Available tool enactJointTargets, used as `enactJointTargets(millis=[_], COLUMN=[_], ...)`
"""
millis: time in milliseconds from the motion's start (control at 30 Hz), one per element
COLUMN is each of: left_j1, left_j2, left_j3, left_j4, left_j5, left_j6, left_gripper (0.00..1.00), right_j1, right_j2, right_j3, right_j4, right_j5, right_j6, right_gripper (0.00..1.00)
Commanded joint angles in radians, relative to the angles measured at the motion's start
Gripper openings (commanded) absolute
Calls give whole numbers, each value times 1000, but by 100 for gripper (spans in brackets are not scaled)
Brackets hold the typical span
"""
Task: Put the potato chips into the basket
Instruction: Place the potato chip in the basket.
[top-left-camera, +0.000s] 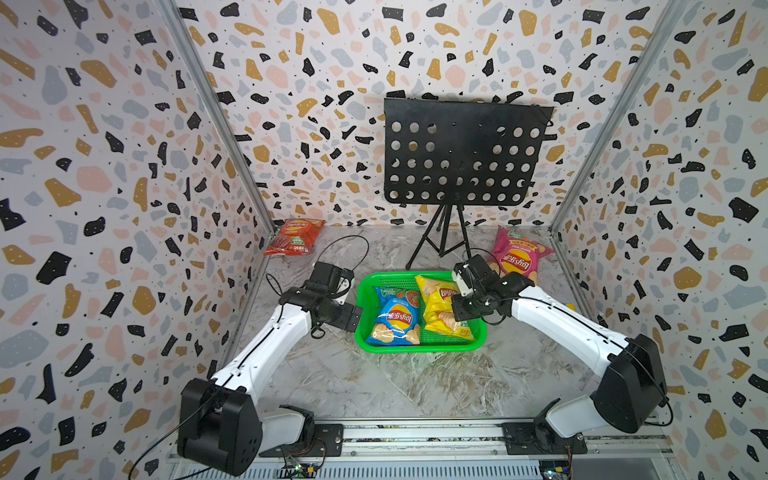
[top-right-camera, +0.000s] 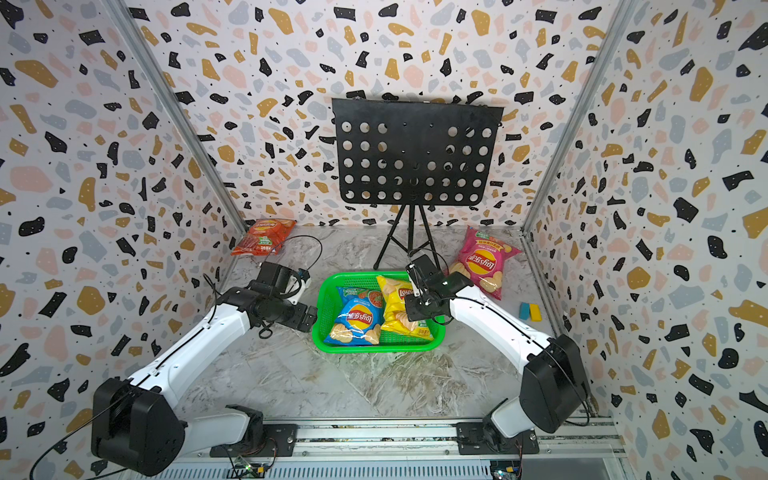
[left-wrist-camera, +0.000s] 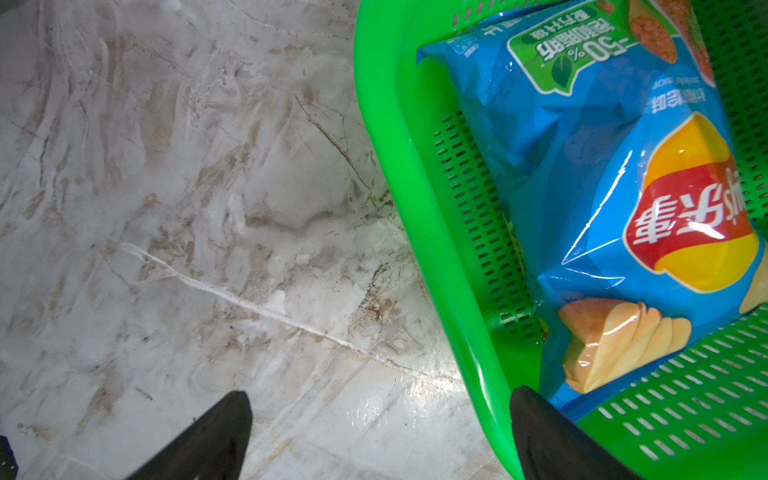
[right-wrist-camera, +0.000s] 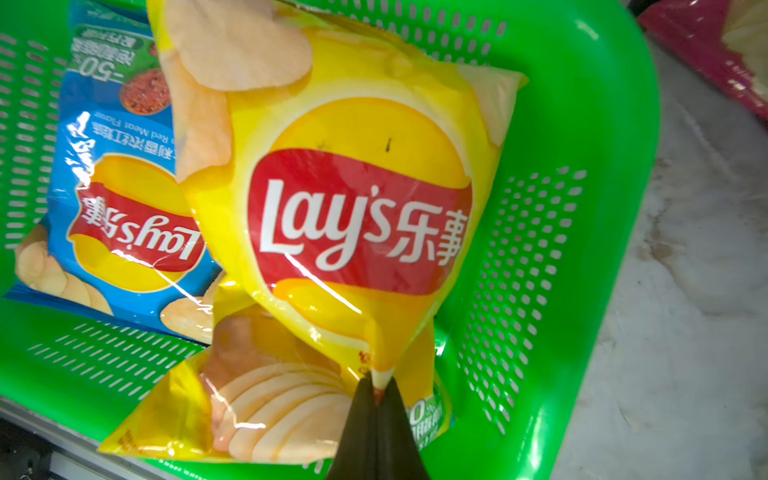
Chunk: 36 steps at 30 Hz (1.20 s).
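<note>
The right gripper (right-wrist-camera: 376, 386) is clamped on a thin pleat of the yellow bag (right-wrist-camera: 357, 208). The bag lies in the right half of the green basket (right-wrist-camera: 582, 124) beside the blue bag (right-wrist-camera: 124, 216), and one corner seems to ride up on the rim. The left gripper (left-wrist-camera: 380, 399) stands wide apart and empty at the basket's left wall. In a top view the red bag (top-left-camera: 295, 237) lies upper left of centre and the pink bag (top-left-camera: 519, 257) upper right — both out on the table (top-left-camera: 415, 386). The pinch is slight. A slow, short lift and a nudge inward would likely seat the yellow bag flat — a jerk could slip off the glossy film or drag the light basket.
</note>
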Motion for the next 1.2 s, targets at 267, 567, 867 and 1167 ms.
enactJointTargets(millis=[267,567,867,1167], left_j1=[0,0,0,1], left_j2=[-13,-9,-9,-7], left_j3=[-3,-5,-7,-9], left_j4=[18,17,17,18], left_j5=[-10,-7,-3,7], left_j6=[-3,-4,-2,-1], left_gripper=[100,100,100,100], right_j1=[118,154,160,94], right_j2=[83,193,189,83], right_j3=[186,194,203,229], right_j4=[-211,-200,-181,-145], right_j5=[348,428,334,32], right_j6=[8,43,63,57], right_gripper=[0,0,31,39])
